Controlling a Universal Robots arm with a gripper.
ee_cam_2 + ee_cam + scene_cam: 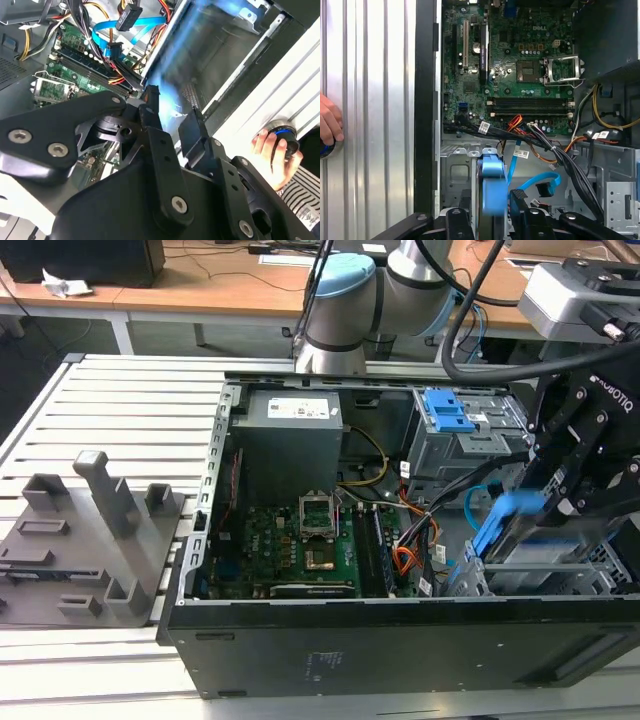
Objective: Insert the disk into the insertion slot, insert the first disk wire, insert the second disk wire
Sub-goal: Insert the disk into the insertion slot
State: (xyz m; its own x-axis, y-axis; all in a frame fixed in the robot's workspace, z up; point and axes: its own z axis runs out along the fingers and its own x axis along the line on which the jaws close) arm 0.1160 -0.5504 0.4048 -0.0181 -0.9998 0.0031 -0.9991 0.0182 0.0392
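At the exterior view's left, grey fixture blocks [90, 530] stand on a ribbed aluminium table [130, 400]. Beside them lies an open black computer case [400, 650], with its green motherboard [290, 540] near and a grey power supply [290, 440] at the far side. Further right, a grey bay with blue latches [447, 412] sits at the case's far right. The second disk wire [478, 502] curves in a light-blue loop below it. At the exterior view's right, the black gripper [548, 502] has let go of the disk [505, 525], whose blue carrier drops tilted toward the insertion slot [545, 575], the grey cage at the case's near right corner. In both wrist views a person's hand [270, 150] rests on the table outside the case.
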